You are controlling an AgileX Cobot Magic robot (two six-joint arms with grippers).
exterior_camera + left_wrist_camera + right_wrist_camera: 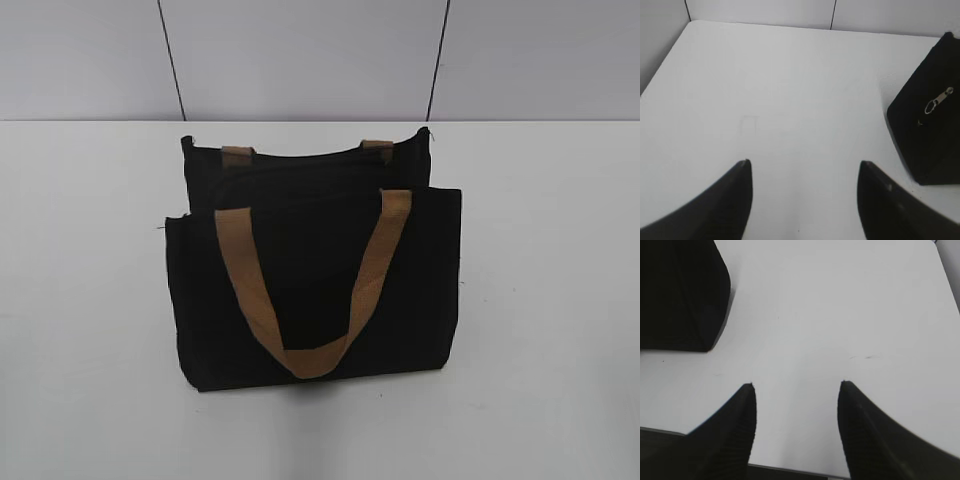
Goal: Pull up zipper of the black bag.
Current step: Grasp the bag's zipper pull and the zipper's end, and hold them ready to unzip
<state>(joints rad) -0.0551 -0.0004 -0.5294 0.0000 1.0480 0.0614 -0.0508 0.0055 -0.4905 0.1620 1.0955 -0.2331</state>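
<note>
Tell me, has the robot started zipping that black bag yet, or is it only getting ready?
Only getting ready. Nothing looks done: the black bag stands on the table with its top gaping. In hand: nothing. The left hand and right hand are open over bare table, clear of the bag. Left to do: reach the silvery pull tab, which the left wrist view shows, grip it and draw the zipper along.

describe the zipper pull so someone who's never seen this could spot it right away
Start at the white table, then find the black bag at the right edge of the left wrist view. On its end hangs the pull tab, small, silvery metal, lying at a slant. It is the only shiny thing on plain black cloth.
</note>
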